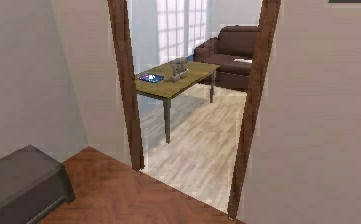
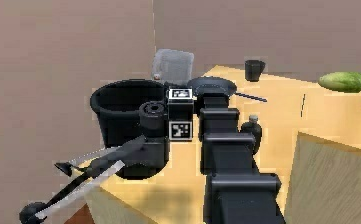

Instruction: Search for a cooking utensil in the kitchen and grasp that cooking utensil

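A black pot (image 2: 123, 105) stands on the wooden counter (image 2: 288, 110) in the arm side view. To its right lies a dark pan (image 2: 214, 88), its thin handle pointing right. My arm rises from the bottom edge to two white marker squares (image 2: 180, 110) between pot and pan. The gripper (image 2: 48, 188) reaches down and left from its dark body in front of the pot. Its thin fingers (image 2: 88, 160) end past the counter's edge with only a bare brownish surface behind them, so it holds nothing.
On the counter stand a clear glass container (image 2: 174, 64), a dark cup (image 2: 254, 69), a green vegetable (image 2: 343, 81) and a small shaker (image 2: 253, 125). The forward view looks through a dark-framed doorway (image 1: 128, 90) to a wooden table (image 1: 176, 80) and brown sofa (image 1: 233, 50); a grey box (image 1: 23, 180) sits bottom left.
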You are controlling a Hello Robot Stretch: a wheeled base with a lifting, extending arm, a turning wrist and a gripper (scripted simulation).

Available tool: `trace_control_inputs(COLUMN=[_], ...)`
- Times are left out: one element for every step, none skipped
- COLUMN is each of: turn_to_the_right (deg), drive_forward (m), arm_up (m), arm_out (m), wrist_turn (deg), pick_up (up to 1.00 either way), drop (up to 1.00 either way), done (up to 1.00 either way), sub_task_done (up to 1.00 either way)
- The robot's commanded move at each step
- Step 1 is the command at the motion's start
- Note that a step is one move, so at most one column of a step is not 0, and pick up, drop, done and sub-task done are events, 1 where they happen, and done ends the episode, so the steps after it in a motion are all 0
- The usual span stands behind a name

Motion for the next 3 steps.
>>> trace_control_inputs(turn_to_the_right=[0.0,0.0,0.0], drive_forward=[0.00,0.00,0.00], arm_up=[0.00,0.00,0.00], arm_out=[0.00,0.00,0.00], wrist_turn=[45.0,6.0,0.0], pick_up=[0.00,0.00,1.00], drop=[0.00,0.00,0.00], done=[0.00,0.00,0.00], sub_task_done=[0.00,0.00,0.00])
